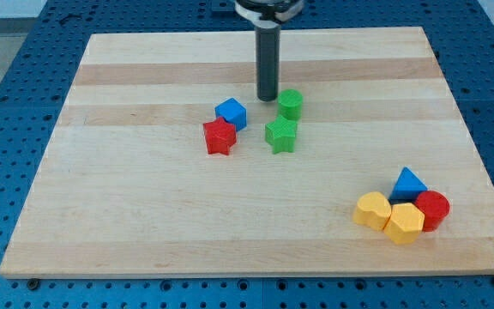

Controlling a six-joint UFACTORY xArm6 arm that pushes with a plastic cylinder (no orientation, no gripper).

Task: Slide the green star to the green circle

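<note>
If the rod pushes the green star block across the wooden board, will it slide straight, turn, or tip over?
The green star block looks low and flat-bottomed, so it probably slides rather than tips or rolls. Its points make an off-centre push likely to turn it. The wooden board looks smooth, so it should move easily. My tip stands above-left of it, beside the green circle block.

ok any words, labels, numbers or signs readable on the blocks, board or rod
None: no text, label, number or sign shows on anything in the camera view.
The pale wooden board, the dark rod with my tip, the green star block and the green circle block are all unmarked.
</note>
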